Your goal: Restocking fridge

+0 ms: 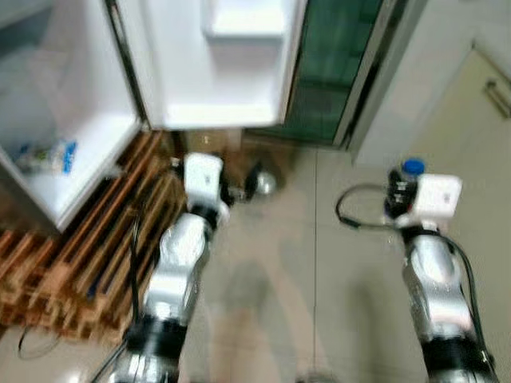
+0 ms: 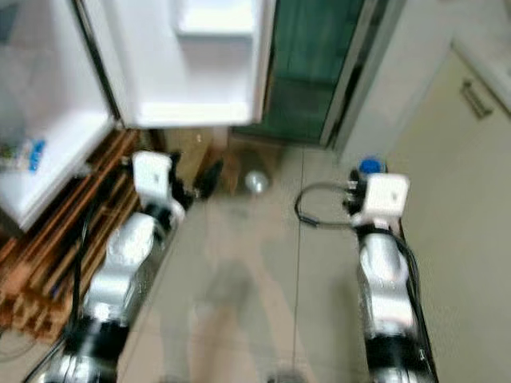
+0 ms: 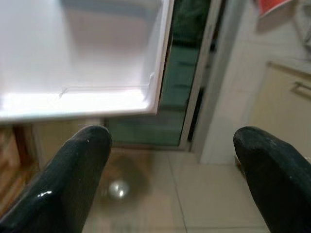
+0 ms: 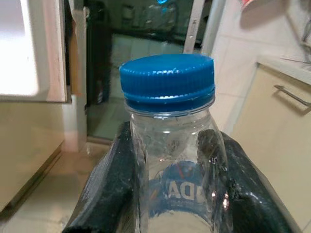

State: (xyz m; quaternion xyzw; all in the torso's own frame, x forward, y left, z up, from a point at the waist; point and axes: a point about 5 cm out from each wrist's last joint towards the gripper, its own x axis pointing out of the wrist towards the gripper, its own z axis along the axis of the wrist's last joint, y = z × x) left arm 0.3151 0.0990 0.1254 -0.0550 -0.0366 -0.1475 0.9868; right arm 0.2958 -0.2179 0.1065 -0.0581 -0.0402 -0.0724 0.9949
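A clear plastic bottle (image 4: 170, 160) with a blue cap (image 4: 166, 76) stands upright between the two black fingers (image 4: 104, 189) of my right gripper (image 4: 172, 194), which is shut on it. From the head camera the blue cap (image 1: 413, 167) peeks above the right wrist at the right. My left gripper (image 3: 180, 170) is open with nothing between its fingers (image 3: 73, 179), held below the open white fridge door (image 1: 215, 64). The fridge interior (image 1: 60, 120) at the left holds a packaged item (image 1: 46, 155) on a shelf.
A wooden slatted pallet (image 1: 88, 247) lies under the fridge at the left. A small round reflection of a light shows on the tiled floor near a dark green glass door (image 1: 335, 64). A beige cabinet (image 1: 479, 136) with a handle is on the right.
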